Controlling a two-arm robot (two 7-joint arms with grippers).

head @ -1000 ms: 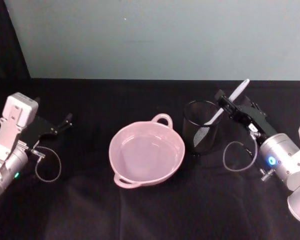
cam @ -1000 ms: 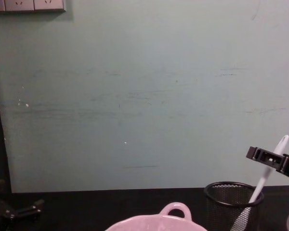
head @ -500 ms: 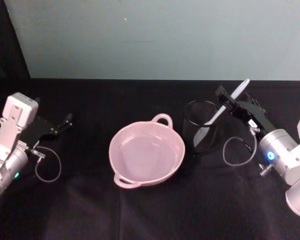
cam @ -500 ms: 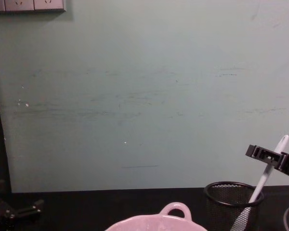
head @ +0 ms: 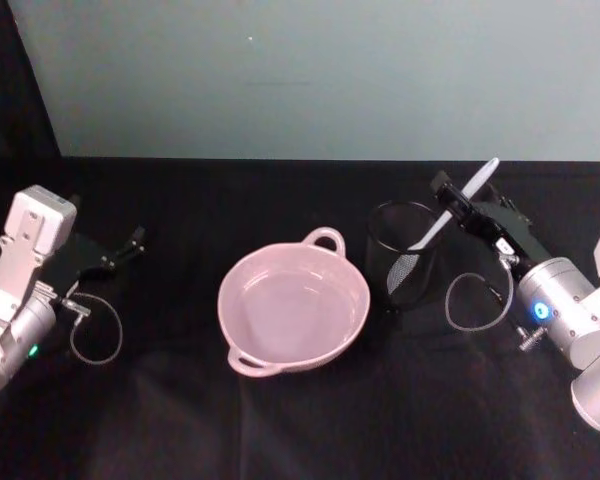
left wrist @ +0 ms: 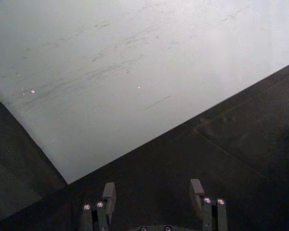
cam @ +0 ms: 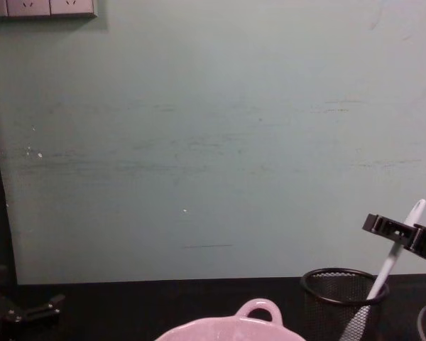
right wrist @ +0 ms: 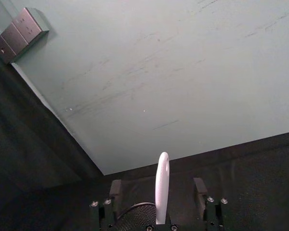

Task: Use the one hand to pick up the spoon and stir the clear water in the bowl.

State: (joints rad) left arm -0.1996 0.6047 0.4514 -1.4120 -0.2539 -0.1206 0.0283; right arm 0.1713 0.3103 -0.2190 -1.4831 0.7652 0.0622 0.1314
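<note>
One bowl (head: 352, 318) sits centre, with one left gripper (left wrist: 152, 184) parked at its 9 o'clock, fingers apart. One mesh cup (head: 402, 262) at its 2 o'clock holds one spoon (head: 477, 181). The right gripper (head: 462, 203) has its fingers spread either side of the handle.

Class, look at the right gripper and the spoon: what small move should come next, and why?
Probably close the right gripper on the spoon. Its fingers stand open on either side of the white handle, which leans out of the black mesh cup; nothing is gripped yet. The left gripper sits open, parked far to the left.
</note>
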